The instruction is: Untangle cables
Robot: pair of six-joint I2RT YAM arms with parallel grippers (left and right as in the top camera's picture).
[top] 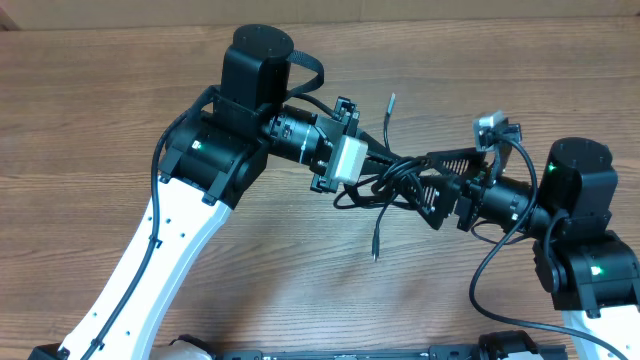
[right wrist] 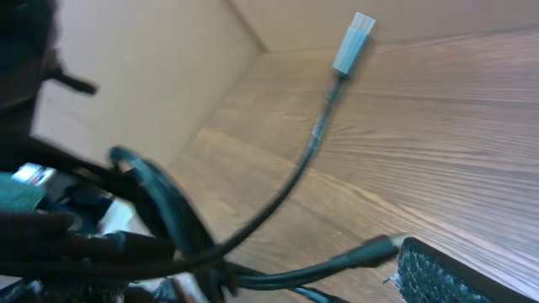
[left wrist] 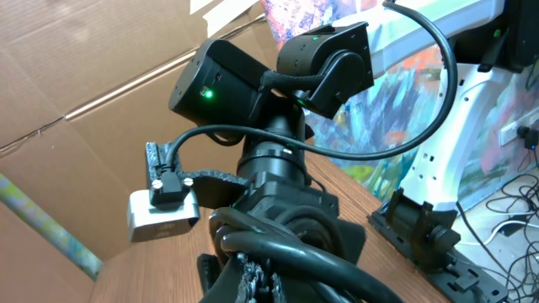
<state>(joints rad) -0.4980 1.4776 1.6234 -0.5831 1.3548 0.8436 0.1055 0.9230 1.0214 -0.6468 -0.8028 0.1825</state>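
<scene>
Bunched cables [top: 385,185] between left tool [top: 380,168] and right tool [top: 432,188]; open table [top: 100,100] around.

White arm links [top: 150,255], black joint housings [top: 225,150], green LEDs [top: 552,167].

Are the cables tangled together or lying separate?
Tangled. The overhead view shows the cables as one looped bundle, with strands crossing each other; only two plug ends stick out free.

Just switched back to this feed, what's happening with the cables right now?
The left gripper is shut on the tangled cables, holding the bundle between the two arms. The right gripper is wide open at the bundle's other side, gripping nothing. One plug end sticks out above the knot and another dangles below. Nothing looks separated yet.
</scene>
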